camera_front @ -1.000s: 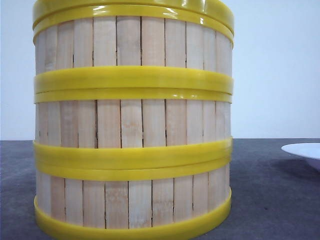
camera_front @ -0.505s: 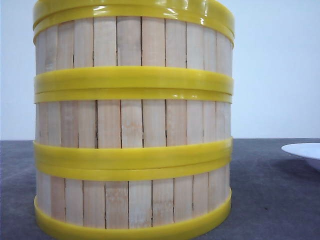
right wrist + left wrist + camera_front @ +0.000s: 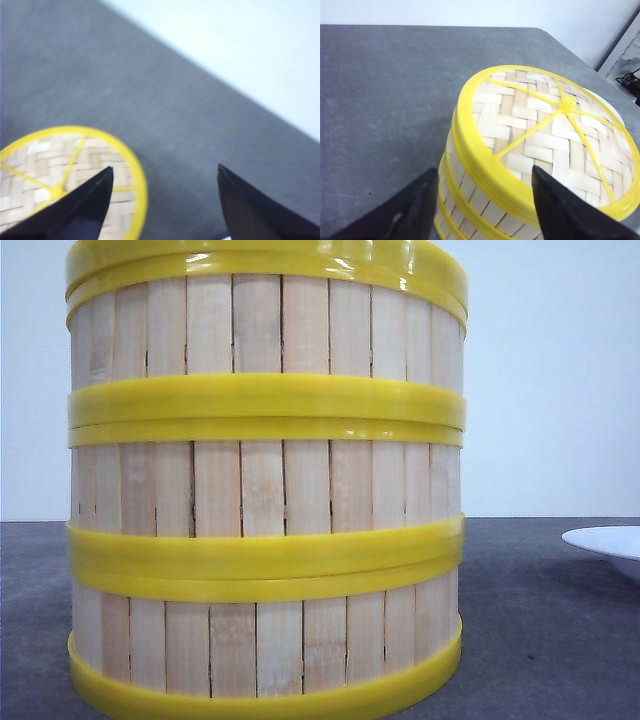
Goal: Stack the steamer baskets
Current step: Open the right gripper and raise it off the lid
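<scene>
Three steamer baskets (image 3: 265, 490) in one upright stack, woven face up.

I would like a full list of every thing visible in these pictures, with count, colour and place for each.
steamer baskets: three, pale wooden slats with yellow bands, stacked in one column on the table, close before the front camera
white plate: one, white, on the table to the right of the stack, cut by the picture's edge
table: one, dark grey, under everything
wall: pale, behind the table
left gripper: one, black, open, fingers either side of the top basket's rim
right gripper: one, black, open, above the table beside the stack
</scene>
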### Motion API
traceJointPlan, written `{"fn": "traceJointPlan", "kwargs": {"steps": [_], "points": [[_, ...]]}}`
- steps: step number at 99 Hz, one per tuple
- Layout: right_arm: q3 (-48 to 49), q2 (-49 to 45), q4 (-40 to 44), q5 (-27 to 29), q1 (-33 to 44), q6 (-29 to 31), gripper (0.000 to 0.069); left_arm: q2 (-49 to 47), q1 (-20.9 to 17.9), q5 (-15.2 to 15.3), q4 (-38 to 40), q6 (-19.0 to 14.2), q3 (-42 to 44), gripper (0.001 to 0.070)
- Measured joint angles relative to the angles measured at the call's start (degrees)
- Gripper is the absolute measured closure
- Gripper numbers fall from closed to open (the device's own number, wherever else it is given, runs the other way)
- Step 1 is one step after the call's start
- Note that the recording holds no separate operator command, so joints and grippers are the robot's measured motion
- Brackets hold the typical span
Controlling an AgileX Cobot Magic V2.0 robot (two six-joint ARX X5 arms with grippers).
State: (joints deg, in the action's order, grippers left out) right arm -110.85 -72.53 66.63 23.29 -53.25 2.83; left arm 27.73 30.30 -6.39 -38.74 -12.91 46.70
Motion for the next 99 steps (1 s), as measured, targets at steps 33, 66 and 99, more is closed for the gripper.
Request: {"fn": "traceJointPlan", "kwargs": {"steps": [33, 66, 99], "points": [[19.04, 18.10, -3.50, 9.68, 0.00, 3.32, 0.0285, 0.00, 0.00, 0.00, 0.59, 0.52, 0.00, 0.0356], [48.92, 36.41, -11.63, 10.99, 0.00, 11.89, 0.0285, 0.00, 0.00, 0.04, 0.63, 1.55, 0.00, 0.0356], [49.22, 37.42, -13.53, 11.04, 0.00, 12.61, 0.0560, 0.00, 0.00, 0.04, 0.63, 1.75, 0.00, 0.0516]]}}
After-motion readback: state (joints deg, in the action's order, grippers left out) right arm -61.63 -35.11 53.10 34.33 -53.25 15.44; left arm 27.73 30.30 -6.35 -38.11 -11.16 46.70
